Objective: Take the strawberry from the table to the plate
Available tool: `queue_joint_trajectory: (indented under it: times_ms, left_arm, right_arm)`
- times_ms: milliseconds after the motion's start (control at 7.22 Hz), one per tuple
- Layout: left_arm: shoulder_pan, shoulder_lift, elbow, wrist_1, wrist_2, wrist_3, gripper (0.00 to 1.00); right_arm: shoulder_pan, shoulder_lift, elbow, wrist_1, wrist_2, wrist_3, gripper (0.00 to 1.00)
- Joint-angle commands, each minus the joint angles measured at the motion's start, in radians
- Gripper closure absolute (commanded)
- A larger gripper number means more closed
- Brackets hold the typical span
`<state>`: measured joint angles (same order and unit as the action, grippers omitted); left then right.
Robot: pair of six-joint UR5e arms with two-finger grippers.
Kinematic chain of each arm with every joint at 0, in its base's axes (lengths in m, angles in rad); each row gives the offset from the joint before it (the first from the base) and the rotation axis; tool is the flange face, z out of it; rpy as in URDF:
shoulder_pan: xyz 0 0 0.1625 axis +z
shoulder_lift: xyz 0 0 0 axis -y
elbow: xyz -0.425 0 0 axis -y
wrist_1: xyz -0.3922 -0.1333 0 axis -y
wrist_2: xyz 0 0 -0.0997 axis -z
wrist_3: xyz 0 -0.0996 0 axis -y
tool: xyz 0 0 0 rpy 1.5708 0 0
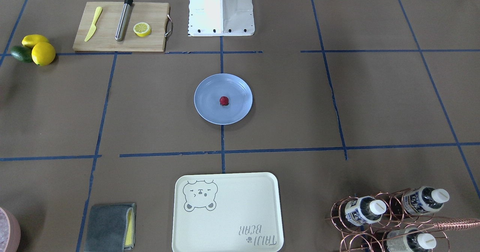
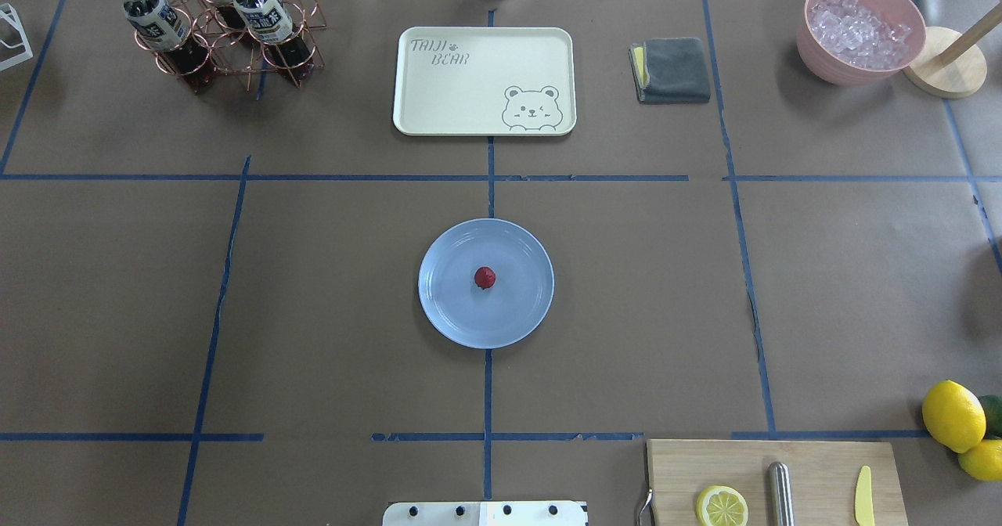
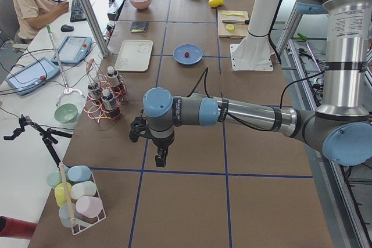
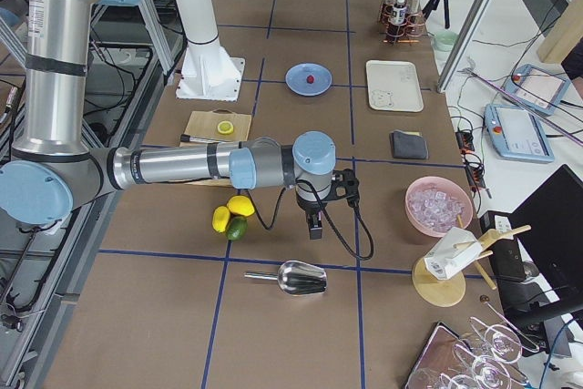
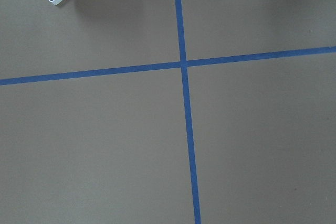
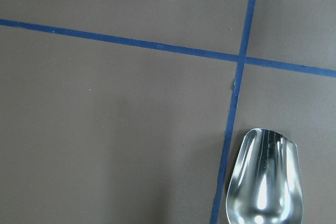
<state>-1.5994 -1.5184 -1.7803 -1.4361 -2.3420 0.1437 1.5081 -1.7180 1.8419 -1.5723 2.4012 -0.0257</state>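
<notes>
The strawberry [image 1: 224, 101] lies in the middle of the plate [image 1: 210, 111] at the centre of the worktop [image 1: 337, 94], bear tray [image 1: 232, 222] and cutting board [image 1: 108, 44] well apart. Both arms stretch level over opposite ends, left hand [image 3: 161, 158] and right hand [image 4: 315, 228] pointing down; how wide either stands cannot be told.

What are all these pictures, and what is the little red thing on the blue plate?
It is a robot with two arms at a table covered in brown paper. Two pictures look down from above, two look from the table's ends, and two come from little cameras on its wrists. The red thing is a strawberry, in the middle of the blue plate. Around it sit a bear tray, lemons and a cutting board. Each arm ends in a pincer: the left pincer and the right pincer hang over the table, far from the plate, with nothing showing in them.
</notes>
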Motion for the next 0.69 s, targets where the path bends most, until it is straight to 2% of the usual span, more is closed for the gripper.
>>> queue_joint_trajectory:
  times_ms: [0,554]
  left_arm:
    - [0.001,0.004,0.016,-0.015,0.003,0.130,0.00]
    - [0.001,-0.002,0.031,-0.012,0.001,0.125,0.00]
  right_arm:
    - [-0.002,0.000,-0.006,0.002,-0.001,0.000,0.00]
    - [-0.002,0.000,-0.006,0.005,0.001,0.000,0.00]
